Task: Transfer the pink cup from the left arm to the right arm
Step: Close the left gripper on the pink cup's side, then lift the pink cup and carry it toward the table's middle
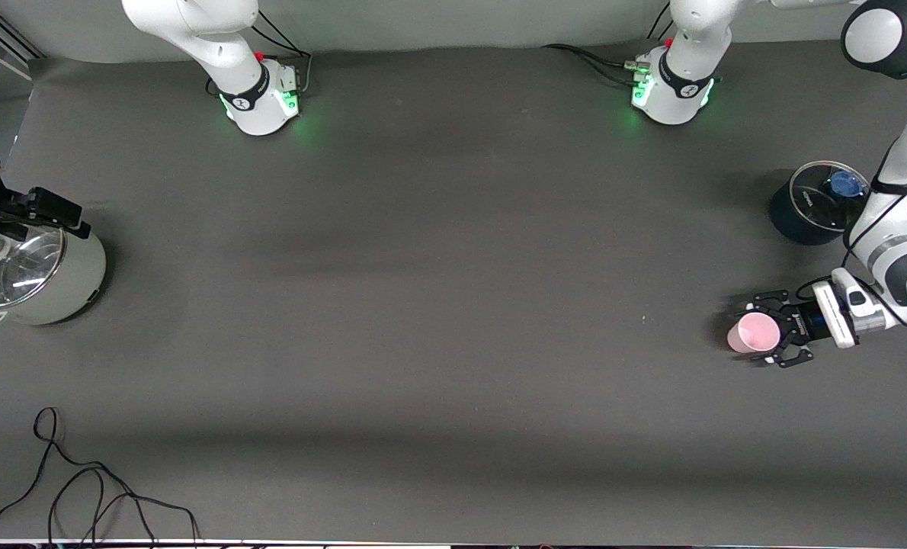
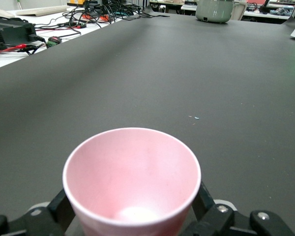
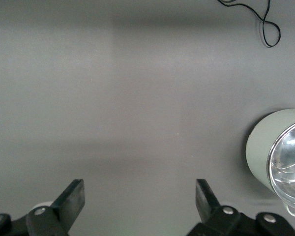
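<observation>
The pink cup stands upright between the fingers of my left gripper, low at the table, at the left arm's end, nearer to the front camera than the dark pot. In the left wrist view the cup fills the foreground, mouth up and empty, and my left gripper is open, with a finger to either side of it. I cannot tell whether the cup touches the table. My right gripper hangs high by the pale-green pot at the right arm's end; in the right wrist view it is open wide and empty.
A pale-green pot with a glass lid stands at the right arm's end, also in the right wrist view. A dark pot with a blue-knobbed glass lid stands beside the left arm. A black cable lies near the front edge.
</observation>
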Available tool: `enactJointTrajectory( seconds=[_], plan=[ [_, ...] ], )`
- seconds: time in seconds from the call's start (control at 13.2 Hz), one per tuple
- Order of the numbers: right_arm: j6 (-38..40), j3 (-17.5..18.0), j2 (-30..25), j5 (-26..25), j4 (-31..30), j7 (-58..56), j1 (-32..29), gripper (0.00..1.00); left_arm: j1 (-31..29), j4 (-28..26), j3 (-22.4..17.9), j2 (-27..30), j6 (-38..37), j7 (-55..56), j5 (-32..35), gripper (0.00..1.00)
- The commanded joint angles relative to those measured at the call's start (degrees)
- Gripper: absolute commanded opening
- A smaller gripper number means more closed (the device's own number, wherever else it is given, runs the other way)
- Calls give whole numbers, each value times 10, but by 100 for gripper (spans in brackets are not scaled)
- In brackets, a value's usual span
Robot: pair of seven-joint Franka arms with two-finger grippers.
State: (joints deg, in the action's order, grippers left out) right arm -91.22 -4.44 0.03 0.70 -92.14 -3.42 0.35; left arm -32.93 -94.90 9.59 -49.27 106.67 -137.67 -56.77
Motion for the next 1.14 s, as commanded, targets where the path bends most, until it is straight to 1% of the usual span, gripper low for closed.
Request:
enactJointTrajectory(
  seconds=[0.0,0.08,0.15,0.23,0.3,0.53,0.61,0.68,0.83,0.99,1.06],
  plan=[
    [5,-2,1,-5,5,-10,5,100,2,23,3,-24,-1,-15,-16,99],
    [5,-3,1,-5,5,-10,5,100,2,23,3,-25,-1,-15,-15,99],
    [5,-3,2,-5,5,-10,5,100,2,29,3,-27,-4,-16,-16,88],
    [5,-3,2,-5,5,-10,5,100,3,36,3,-30,-5,-28,-15,38],
    [4,-3,3,-5,5,-10,5,100,5,39,6,-35,-5,-42,-16,0],
    [3,-3,4,-5,4,-10,5,100,6,42,14,-36,-4,-47,-16,0],
    [3,-3,4,-5,3,-10,5,100,7,42,24,-35,-6,-43,-16,0],
    [3,-2,5,-5,3,-10,5,100,8,44,38,-33,-4,-36,-17,0],
    [2,-3,5,-5,3,-10,5,100,13,59,80,-32,3,37,-18,0],
    [1,-3,5,-5,3,-10,5,100,51,77,108,-31,48,92,-31,0],
    [1,-2,5,-5,3,-10,5,100,69,81,125,-32,89,102,-62,0]
  ],
)
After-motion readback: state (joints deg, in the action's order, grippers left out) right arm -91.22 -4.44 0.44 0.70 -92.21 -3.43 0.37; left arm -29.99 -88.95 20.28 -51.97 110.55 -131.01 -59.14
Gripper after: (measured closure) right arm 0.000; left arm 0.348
